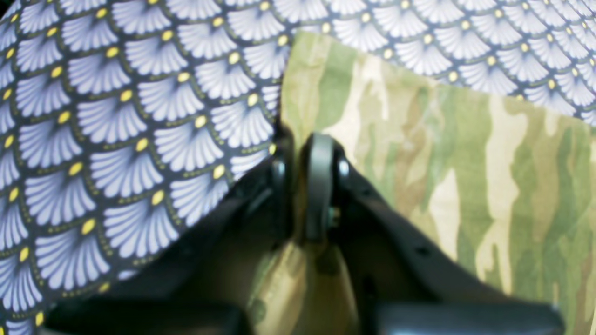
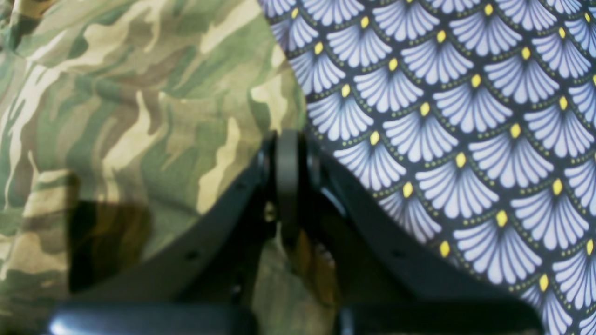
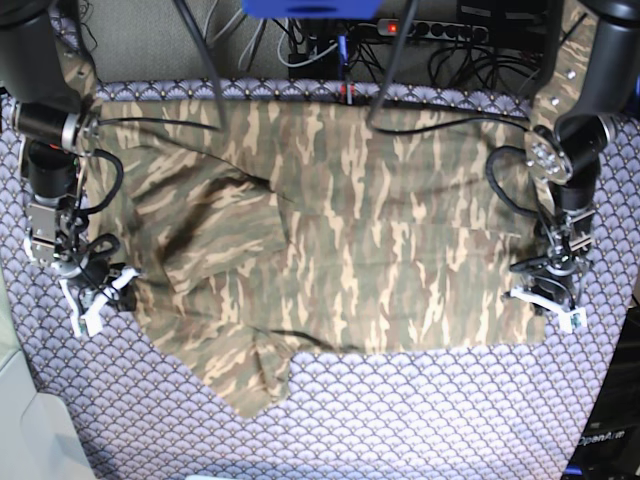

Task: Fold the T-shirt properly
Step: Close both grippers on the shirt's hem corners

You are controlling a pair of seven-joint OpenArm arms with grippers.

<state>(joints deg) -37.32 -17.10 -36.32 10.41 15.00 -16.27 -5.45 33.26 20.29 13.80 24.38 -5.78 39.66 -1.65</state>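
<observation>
The camouflage T-shirt (image 3: 380,240) lies spread across the purple scallop-patterned tablecloth (image 3: 400,420), with a fold bunched up on its left half. At the shirt's right edge, my left gripper (image 3: 548,300) is shut on the cloth. In the left wrist view its fingers (image 1: 319,177) pinch the T-shirt (image 1: 465,163) at the hem, and cloth shows behind them. My right gripper (image 3: 92,300) is at the shirt's left edge. In the right wrist view this gripper (image 2: 279,139) is shut on the edge of the T-shirt (image 2: 139,102).
Cables and a power strip (image 3: 440,30) run along the back of the table. A strip of tablecloth (image 1: 139,116) borders each gripped edge of the shirt. A white object (image 3: 20,430) sits off the front left corner.
</observation>
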